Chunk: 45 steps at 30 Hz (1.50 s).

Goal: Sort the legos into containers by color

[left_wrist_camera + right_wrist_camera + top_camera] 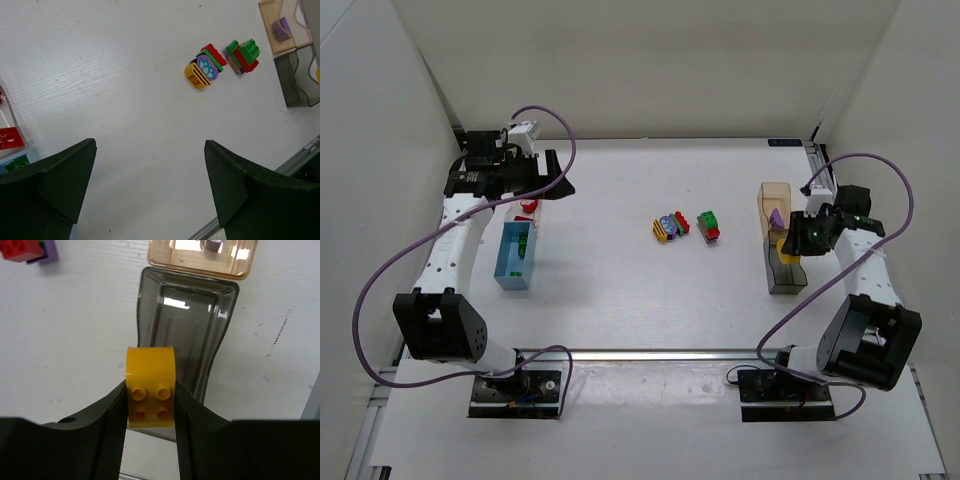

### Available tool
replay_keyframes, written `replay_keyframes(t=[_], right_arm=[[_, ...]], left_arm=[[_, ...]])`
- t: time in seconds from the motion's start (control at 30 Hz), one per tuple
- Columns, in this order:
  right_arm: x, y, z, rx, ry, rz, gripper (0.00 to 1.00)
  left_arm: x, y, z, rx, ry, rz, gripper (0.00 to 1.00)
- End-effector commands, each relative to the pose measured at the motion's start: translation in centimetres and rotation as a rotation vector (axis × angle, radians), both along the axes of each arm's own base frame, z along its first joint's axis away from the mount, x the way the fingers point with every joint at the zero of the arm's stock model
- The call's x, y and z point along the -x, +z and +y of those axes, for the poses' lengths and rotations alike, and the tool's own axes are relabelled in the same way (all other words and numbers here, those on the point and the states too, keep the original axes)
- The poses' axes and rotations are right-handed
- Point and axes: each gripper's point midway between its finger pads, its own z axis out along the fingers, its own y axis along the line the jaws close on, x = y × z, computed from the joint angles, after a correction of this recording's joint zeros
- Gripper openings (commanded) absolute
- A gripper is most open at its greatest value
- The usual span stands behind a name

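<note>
Right hand (150,390) clamps yellow lego (150,372) over smoky container (212,335); tan container (237,265) holds purple lego (281,29); left hand (150,145) apart.

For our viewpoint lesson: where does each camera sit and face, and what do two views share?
Top external: above, behind the bases, facing down; both arms show.
Left wrist: faces loose legos; open left end effector shows.
Right wrist: faces dark container; right end effector grips yellow lego.
Both wrist views share the tan container.
</note>
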Motion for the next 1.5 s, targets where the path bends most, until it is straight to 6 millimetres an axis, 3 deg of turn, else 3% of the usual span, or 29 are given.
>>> replay_keyframes(t=[0.0, 0.17, 0.47, 0.63, 0.77, 0.87, 0.97, 1.1, 1.13, 1.2, 1.23, 1.37, 1.47], right_arm=[[-2.7, 0.7, -1.9, 0.05, -0.074, -0.051, 0.0], [-4.5, 0.7, -2.5, 0.052, -0.076, -0.044, 0.01], [-6.0, 0.1, -2.8, 0.052, -0.066, -0.034, 0.32], [-5.8, -0.1, -2.5, 0.047, -0.053, -0.028, 0.37], [-5.6, 0.0, -2.5, 0.046, -0.056, -0.031, 0.57], [-5.5, 0.4, -2.3, 0.042, -0.06, -0.042, 0.64], [-5.6, 1.2, -1.9, 0.017, -0.056, -0.057, 0.64], [-6.1, 4.9, 1.5, -0.127, 0.046, -0.146, 0.62], [-6.1, 6.1, 3.8, -0.213, 0.106, -0.167, 0.61], [-6.6, 8.0, 6.2, -0.274, 0.176, -0.205, 0.61], [-6.5, 8.3, 8.6, -0.292, 0.245, -0.207, 0.63], [-7.3, 8.9, 13.9, -0.205, 0.402, -0.225, 0.65], [-8.7, 7.8, 15.8, -0.137, 0.408, -0.194, 0.64]], left_arm=[[1.1, 2.4, -0.1, -0.016, -0.027, -0.068, 0.99], [0.8, 2.5, 0.2, -0.034, -0.014, -0.076, 0.99], [0.5, 2.3, 0.5, -0.045, -0.003, -0.072, 0.99], [0.4, 1.8, 0.5, -0.046, -0.002, -0.056, 1.0], [0.5, 1.7, 0.3, -0.038, -0.011, -0.055, 0.99], [0.4, 1.6, 0.3, -0.039, -0.01, -0.055, 0.99], [0.5, 1.6, 0.2, -0.035, -0.016, -0.053, 1.0], [0.9, 1.7, -0.2, -0.028, -0.056, -0.069, 0.99], [1.2, 1.8, -0.5, -0.018, -0.072, -0.071, 0.99], [1.6, 1.6, -0.9, -0.002, -0.107, -0.063, 1.0], [1.7, 1.6, -1.1, 0.007, -0.117, -0.059, 1.0], [1.6, 1.4, -1.1, 0.004, -0.108, -0.044, 0.99], [1.1, 1.3, -0.5, -0.024, -0.079, -0.043, 0.99]])
